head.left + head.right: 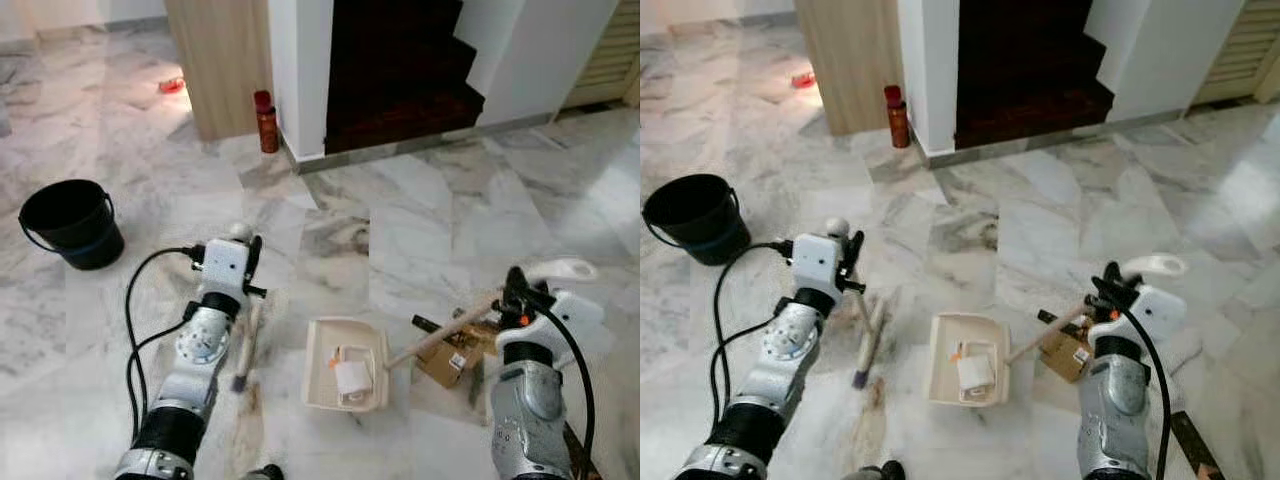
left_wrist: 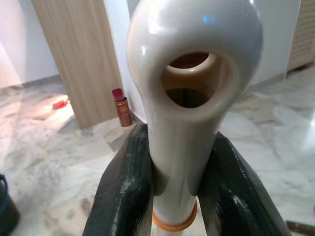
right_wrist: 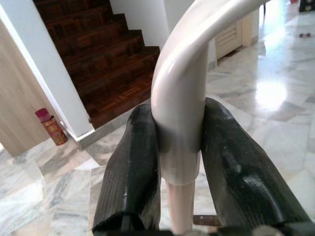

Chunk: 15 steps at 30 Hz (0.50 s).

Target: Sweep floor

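The left gripper (image 2: 179,196) clamps the broom handle (image 2: 189,88) near its looped top, the bristles on the floor (image 1: 420,220) below it. The right gripper (image 3: 179,162) clamps the dustpan handle (image 3: 184,98); the dustpan (image 1: 345,378), below and inboard of it, already carries scraps. Cardboard litter (image 1: 452,358) lies just beside the right gripper. Tilting the pan could spill its load, and a hard broom stroke could scatter debris past the pan.

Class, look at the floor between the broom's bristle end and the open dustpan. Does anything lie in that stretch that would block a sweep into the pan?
Nothing visible does. Bare marble floor separates the cream-handled broom in the left gripper from the cream plastic dustpan, whose handle the right gripper holds. White crumpled paper already lies inside.
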{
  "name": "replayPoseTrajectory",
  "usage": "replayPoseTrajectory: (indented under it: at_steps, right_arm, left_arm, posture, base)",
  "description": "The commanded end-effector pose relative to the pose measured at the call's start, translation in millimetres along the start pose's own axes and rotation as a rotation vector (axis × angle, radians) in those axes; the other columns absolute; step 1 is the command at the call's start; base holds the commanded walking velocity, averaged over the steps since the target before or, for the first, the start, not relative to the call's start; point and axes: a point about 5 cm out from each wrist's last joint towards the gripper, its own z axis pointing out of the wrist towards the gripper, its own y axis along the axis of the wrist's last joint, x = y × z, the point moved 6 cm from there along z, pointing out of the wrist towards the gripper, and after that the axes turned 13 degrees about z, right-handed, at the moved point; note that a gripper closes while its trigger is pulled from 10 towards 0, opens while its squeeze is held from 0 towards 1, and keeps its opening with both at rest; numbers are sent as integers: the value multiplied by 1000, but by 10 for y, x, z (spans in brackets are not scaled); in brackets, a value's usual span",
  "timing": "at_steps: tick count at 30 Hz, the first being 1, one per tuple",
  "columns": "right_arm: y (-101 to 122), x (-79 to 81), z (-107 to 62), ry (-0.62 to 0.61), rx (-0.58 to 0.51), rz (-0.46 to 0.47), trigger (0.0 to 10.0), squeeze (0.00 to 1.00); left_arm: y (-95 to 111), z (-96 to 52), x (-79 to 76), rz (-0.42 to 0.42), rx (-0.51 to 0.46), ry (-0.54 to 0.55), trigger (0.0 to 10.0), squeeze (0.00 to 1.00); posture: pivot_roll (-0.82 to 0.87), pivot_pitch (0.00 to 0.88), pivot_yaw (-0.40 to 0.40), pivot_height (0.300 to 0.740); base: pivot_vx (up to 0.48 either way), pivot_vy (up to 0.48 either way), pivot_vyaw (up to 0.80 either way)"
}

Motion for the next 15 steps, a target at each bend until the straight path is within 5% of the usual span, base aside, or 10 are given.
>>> replayPoseTrajectory:
  at_steps: [1,10,15]
  right_arm:
    - [68,28,27,11,-24,7,10000,0]
    - [47,57,40,25,-16,-4,10000,0]
    - [48,69,44,30,-17,-4,10000,0]
  left_arm:
    - [84,42,61,12,-33,16,10000,0]
    - [79,33,48,3,-31,12,10000,0]
    - [82,34,41,4,-33,8,10000,0]
  posture:
    - [22,95,-43,740]
    - [28,89,-42,740]
    - [28,78,-40,740]
  base:
    - [0,0,0]
    - [0,203,0]
    - [0,303,800]
